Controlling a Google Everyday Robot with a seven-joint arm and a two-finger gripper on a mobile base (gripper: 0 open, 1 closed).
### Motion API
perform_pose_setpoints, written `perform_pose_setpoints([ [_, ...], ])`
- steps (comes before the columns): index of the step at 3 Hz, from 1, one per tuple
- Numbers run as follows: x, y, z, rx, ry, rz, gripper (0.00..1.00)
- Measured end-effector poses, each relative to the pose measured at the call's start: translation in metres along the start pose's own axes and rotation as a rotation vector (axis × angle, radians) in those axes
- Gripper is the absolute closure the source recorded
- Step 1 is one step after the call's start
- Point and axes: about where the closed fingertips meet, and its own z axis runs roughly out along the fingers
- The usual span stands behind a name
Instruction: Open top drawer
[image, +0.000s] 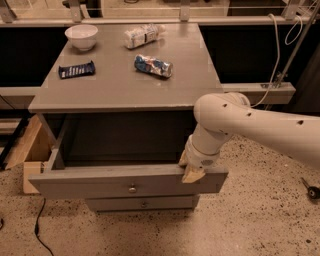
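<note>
The top drawer (100, 184) is a wide grey drawer with a small round brass knob (132, 189) at the centre of its front. It stands pulled well out from under the grey cabinet top (125, 85), and its inside is dark. My gripper (192, 169) sits at the right end of the drawer front's upper edge, with tan fingers (193, 175) hanging over that edge. The white arm (260, 125) reaches in from the right.
On the cabinet top are a white bowl (81, 36), a dark blue snack bar (76, 69), a blue and silver can and a lying plastic bottle (143, 35). A narrower drawer (142, 203) shows below. A wooden block (29, 150) stands at the left; a cable (39, 225) lies on the speckled floor.
</note>
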Motion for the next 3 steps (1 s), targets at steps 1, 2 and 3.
perform_pose_setpoints([
  [1, 0.000, 0.000, 0.000, 0.000, 0.000, 0.000, 0.58],
  [2, 0.000, 0.000, 0.000, 0.000, 0.000, 0.000, 0.35],
  [3, 0.017, 0.003, -0.020, 0.030, 0.001, 0.045, 0.11],
])
